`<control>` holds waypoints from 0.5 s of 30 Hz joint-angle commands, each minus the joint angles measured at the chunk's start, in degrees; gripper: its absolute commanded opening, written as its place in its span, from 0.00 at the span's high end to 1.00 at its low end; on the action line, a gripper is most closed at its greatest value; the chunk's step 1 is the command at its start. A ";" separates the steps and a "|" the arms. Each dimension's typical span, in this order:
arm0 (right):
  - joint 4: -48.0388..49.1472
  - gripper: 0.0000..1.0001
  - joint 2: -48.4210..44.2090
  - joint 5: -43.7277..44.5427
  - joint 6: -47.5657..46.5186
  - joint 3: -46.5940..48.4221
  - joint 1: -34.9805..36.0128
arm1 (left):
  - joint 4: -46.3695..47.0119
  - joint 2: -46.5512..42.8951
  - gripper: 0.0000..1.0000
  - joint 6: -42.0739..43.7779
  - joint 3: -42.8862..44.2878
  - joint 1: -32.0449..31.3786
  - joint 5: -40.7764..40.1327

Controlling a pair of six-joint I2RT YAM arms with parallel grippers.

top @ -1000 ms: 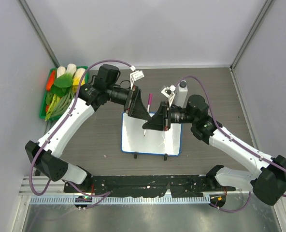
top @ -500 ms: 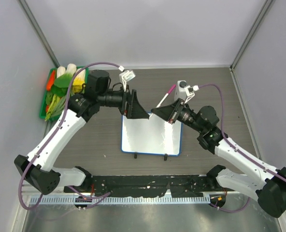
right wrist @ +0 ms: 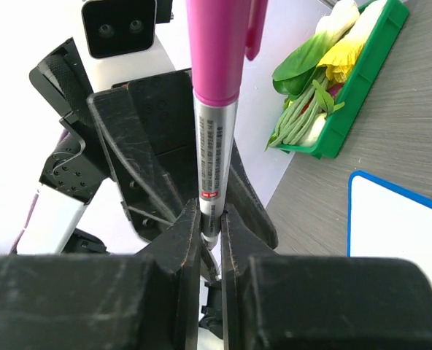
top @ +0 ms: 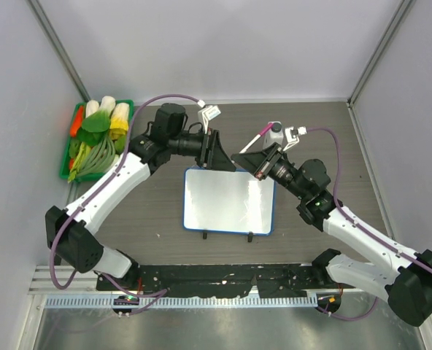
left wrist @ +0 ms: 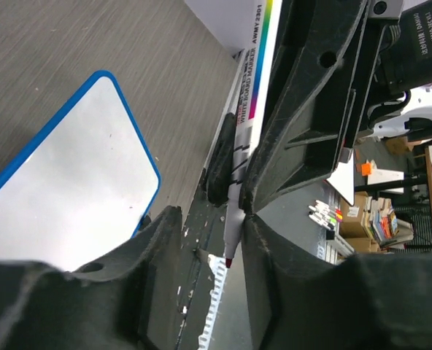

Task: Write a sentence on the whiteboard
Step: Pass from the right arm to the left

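Observation:
The whiteboard (top: 228, 204) lies flat mid-table, blue-rimmed, its face white with no sentence in view; its corner also shows in the wrist views (left wrist: 63, 182) (right wrist: 398, 226). My right gripper (top: 245, 162) (right wrist: 210, 211) is shut on the silver barrel of a pink-capped marker (top: 260, 137) (right wrist: 216, 131), held above the board's far edge. My left gripper (top: 228, 160) (left wrist: 210, 219) faces it, open. The marker (left wrist: 247, 95) has its dark red tip between the left fingers, lying against one of them with a gap to the other.
A white bottle (top: 276, 131) with a grey cap stands just behind the right gripper. A green tray of vegetables (top: 95, 138) (right wrist: 325, 109) sits at the far left. Grey walls close in the table's left, right and far sides.
The right gripper tilted the marker back toward the bottle. The left gripper drew away, then moved right until its fingers flank the marker's tip.

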 commanded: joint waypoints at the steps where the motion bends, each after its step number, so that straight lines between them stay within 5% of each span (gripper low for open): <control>1: 1.21 0.99 -0.15 1.81 0.73 1.57 -0.11 | 5.16 0.52 0.64 -1.08 2.06 -0.21 2.26; 5: -0.28 0.99 -0.41 1.64 -1.02 2.09 -0.03 | 4.28 0.34 0.98 -0.38 2.15 -0.21 2.08; 7: -1.86 0.94 -0.50 1.12 -2.78 2.79 -0.11 | 2.70 -0.01 1.00 0.94 2.32 -0.21 1.99; 10: -4.06 0.73 -0.85 0.67 -5.41 3.50 -0.20 | 1.29 -0.89 1.00 2.26 2.24 -0.21 1.81; 15: -7.31 0.19 -2.61 -0.55 -8.14 4.29 -2.74 | -3.36 -2.73 1.00 5.42 2.50 -0.21 2.87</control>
